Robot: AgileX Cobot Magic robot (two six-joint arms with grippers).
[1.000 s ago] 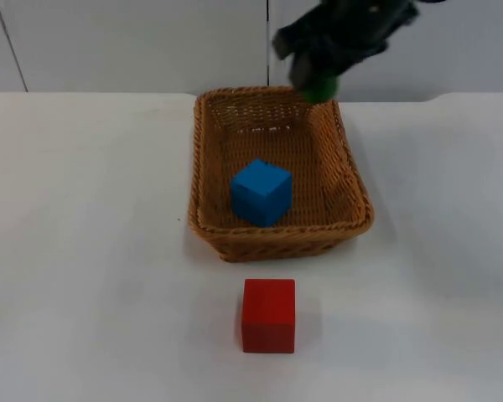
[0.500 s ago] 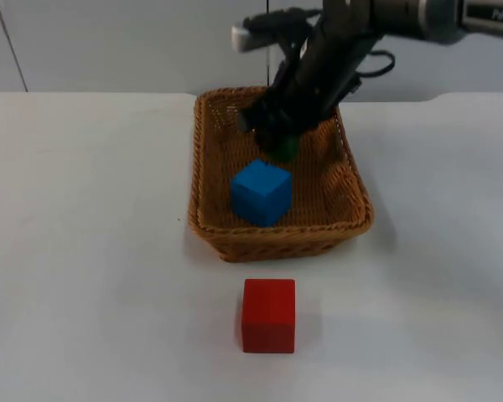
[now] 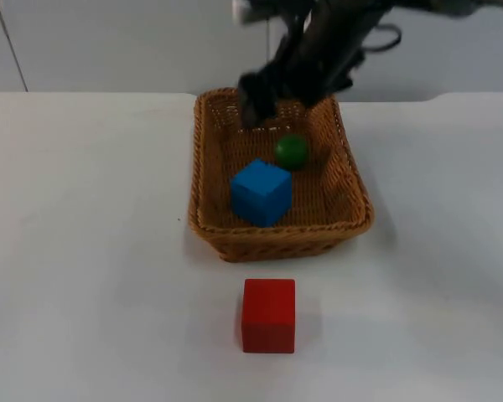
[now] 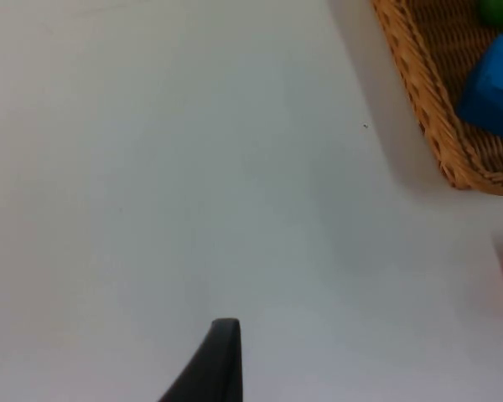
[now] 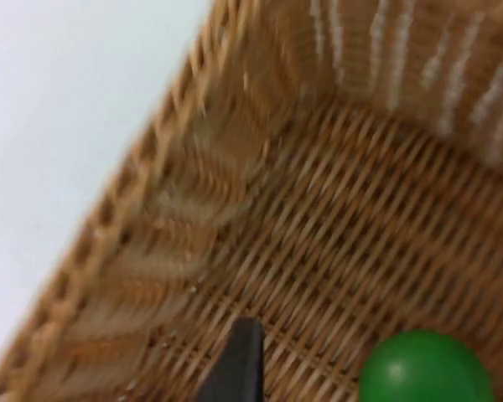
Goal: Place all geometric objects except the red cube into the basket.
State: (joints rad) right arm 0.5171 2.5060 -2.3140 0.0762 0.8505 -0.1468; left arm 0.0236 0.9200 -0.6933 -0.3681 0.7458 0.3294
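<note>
Your right gripper hangs blurred above the far end of the basket, over its back wall, and holds nothing; whether its fingers are spread or closed you cannot tell from the blur. The green ball lies free on the basket floor, apart from that gripper, just behind the blue cube and a little to its right as the top camera sees it. The right wrist camera looks down into the woven corner of the basket, with the ball resting on the weave close to the black fingertip. The blue cube sits in the near half of the basket, turned so that one edge faces the front wall. The red cube stands on the table in front of the basket, apart from it. Your left arm waits off to the side: its wrist camera shows its fingertip over bare table, with the basket's near corner, the blue cube and a sliver of the ball beyond; you cannot tell how its fingers stand either.
</note>
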